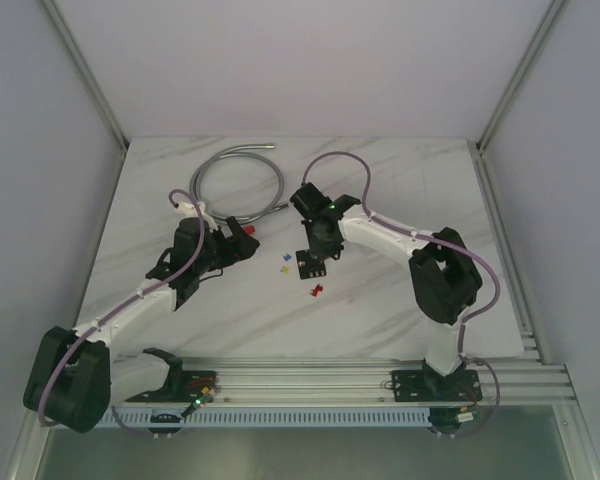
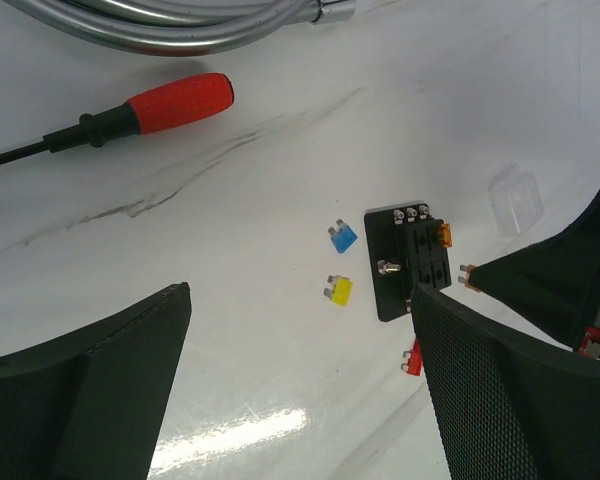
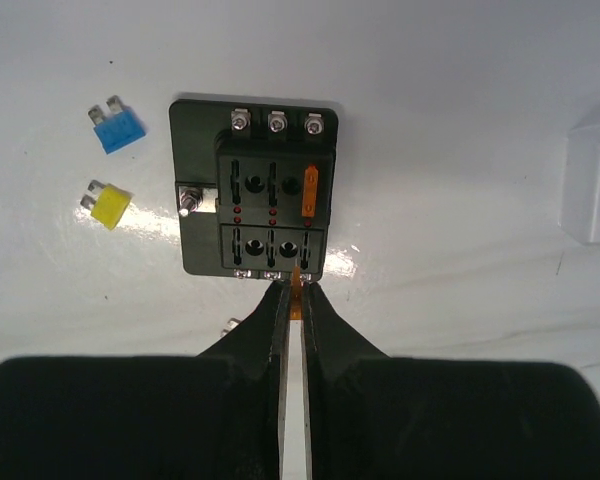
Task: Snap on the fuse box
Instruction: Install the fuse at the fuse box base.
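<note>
The black fuse box [image 3: 255,190] lies flat on the white marble table, with one orange fuse [image 3: 313,190] seated in a slot. It also shows in the top view [image 1: 309,264] and the left wrist view [image 2: 410,262]. My right gripper [image 3: 296,295] is shut on a second orange fuse [image 3: 297,283], its tip at the box's near edge. In the top view the right gripper [image 1: 317,252] hovers right over the box. My left gripper [image 2: 300,300] is open and empty, to the left of the box [image 1: 232,246].
Loose blue [image 3: 115,128], yellow [image 3: 108,205] and red [image 2: 414,358] fuses lie left of and below the box. A small clear cover [image 3: 595,190] lies to its right. A red-handled screwdriver [image 2: 180,102] and a coiled metal hose [image 1: 235,180] lie at the back left.
</note>
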`<action>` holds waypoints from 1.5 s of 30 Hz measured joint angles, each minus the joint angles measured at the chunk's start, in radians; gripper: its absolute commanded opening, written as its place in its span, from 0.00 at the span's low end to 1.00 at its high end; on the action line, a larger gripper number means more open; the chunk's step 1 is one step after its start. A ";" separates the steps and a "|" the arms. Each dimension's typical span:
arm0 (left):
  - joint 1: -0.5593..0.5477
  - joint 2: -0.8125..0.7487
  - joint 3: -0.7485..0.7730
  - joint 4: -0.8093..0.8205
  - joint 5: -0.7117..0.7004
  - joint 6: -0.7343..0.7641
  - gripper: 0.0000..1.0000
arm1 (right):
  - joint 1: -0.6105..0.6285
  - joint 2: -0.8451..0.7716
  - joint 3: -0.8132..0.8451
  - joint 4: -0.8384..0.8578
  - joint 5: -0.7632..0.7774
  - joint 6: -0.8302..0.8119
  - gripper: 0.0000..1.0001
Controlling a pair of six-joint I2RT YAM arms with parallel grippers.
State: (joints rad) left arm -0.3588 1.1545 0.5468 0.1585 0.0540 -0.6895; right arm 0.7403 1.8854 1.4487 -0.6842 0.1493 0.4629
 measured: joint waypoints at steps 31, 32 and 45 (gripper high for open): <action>0.005 0.000 0.000 -0.007 -0.007 0.010 1.00 | 0.020 0.097 0.055 -0.051 0.047 -0.012 0.05; 0.005 0.000 0.000 -0.007 -0.006 0.010 1.00 | 0.020 0.098 0.056 -0.051 0.047 -0.012 0.05; 0.005 0.000 0.000 -0.018 -0.006 0.010 1.00 | 0.021 0.107 0.065 -0.055 0.054 -0.019 0.25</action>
State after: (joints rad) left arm -0.3542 1.1545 0.5468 0.1402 0.0475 -0.6792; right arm 0.7612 1.9923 1.5135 -0.7387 0.2031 0.4438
